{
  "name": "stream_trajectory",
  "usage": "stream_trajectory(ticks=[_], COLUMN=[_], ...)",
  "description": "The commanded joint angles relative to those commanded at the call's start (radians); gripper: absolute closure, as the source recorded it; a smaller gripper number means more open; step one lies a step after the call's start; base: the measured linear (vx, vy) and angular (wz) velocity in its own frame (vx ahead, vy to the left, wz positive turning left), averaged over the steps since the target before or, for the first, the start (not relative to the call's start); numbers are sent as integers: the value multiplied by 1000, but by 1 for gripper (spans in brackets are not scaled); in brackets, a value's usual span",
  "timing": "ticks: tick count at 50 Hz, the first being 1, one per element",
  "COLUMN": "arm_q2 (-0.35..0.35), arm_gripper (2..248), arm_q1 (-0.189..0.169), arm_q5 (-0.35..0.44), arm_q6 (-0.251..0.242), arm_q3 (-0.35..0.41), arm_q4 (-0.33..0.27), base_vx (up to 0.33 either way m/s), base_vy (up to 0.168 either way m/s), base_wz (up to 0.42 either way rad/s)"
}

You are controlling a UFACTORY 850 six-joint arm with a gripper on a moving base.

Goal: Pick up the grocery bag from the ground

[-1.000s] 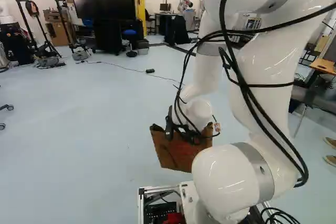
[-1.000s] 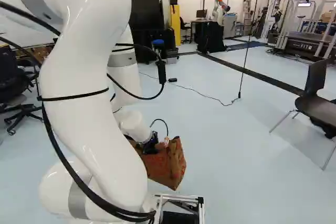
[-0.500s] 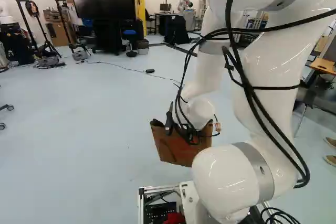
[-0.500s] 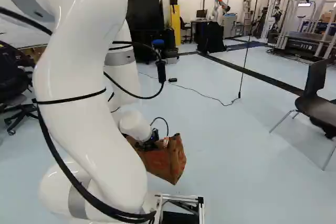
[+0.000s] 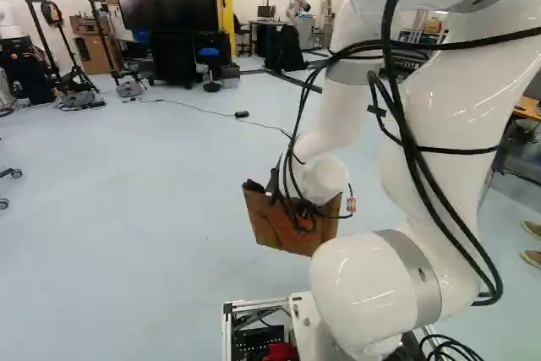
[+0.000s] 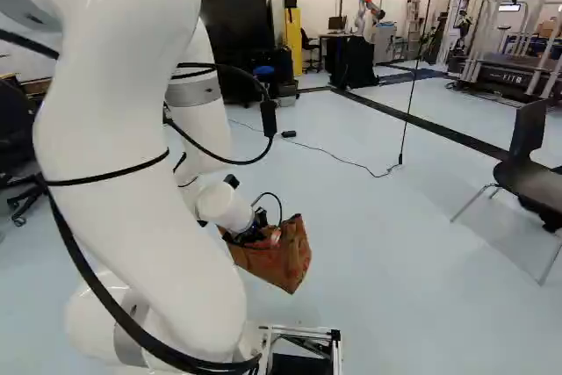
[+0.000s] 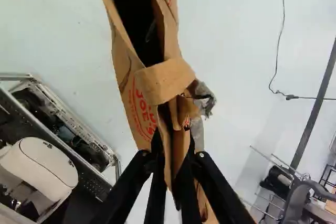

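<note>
Just ahead of the base, apparently clear of the floor (image 5: 144, 234), the brown grocery bag (image 5: 292, 227) hangs tilted below the wrist, its mouth gaping. The claw (image 7: 174, 167) has its two fingers closed on the paper at the bag's upper edge, pinching it from both sides. That bite looks narrow, so the likeliest trouble is tearing: any weight inside would pull on one spot of paper, and a quick lift could rip it or let it slip out. Being held off level, the bag could also swing or spill. The base frame (image 6: 305, 332) stands near, so drawing the arm back low might knock the bag against it. The folded paper strip (image 7: 167, 80) across the mouth arches up and could catch on something. As for writing, red print (image 7: 143, 109) marks the bag's side; I leave its wording unread.
</note>
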Motion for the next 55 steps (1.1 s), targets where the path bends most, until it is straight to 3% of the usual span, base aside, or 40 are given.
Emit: stream_trajectory(ticks=[22, 55], arm_q2=[92, 256], arm_gripper=[229, 229], arm_q1=[-7, -20], arm_q5=[75, 209], arm_q6=[215, 598], arm_q3=[24, 66], arm_q4=[-30, -82], base_vx=[0, 0], base_vy=[0, 0], base_wz=[0, 0])
